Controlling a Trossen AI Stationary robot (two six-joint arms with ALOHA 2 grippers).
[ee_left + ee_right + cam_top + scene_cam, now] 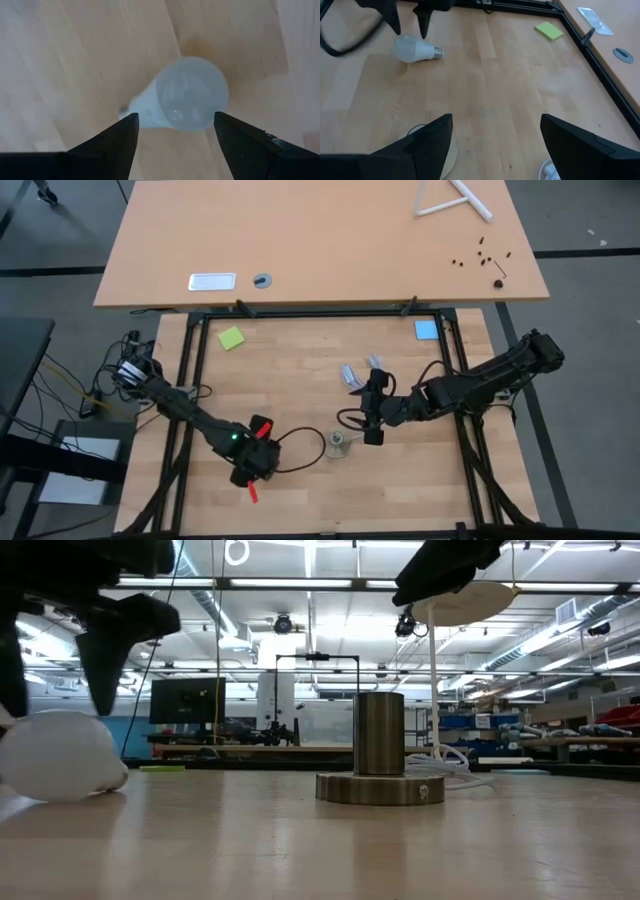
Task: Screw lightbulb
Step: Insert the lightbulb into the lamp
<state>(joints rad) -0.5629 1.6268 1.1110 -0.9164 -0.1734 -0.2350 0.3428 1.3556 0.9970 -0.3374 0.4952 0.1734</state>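
Now poised over bulb (415, 49), lying on bench (510, 90) apart from socket (380, 765).
Left gripper (175, 132) fingers spread, astride bulb, grasping nothing; right gripper (496, 132) released above socket. Risk: round glass rolling away on uneven closing.

The lightbulb (415, 49) lies on its side on the worktop (300, 380), directly beneath the left gripper (256, 473), whose spread fingers (117, 137) stand either side of it without touching. The socket (340, 444) stands upright to the bulb's right, and the right gripper (373, 436) hovers just beside and above it. Two sticky notes (232, 338) lie near the far corners.
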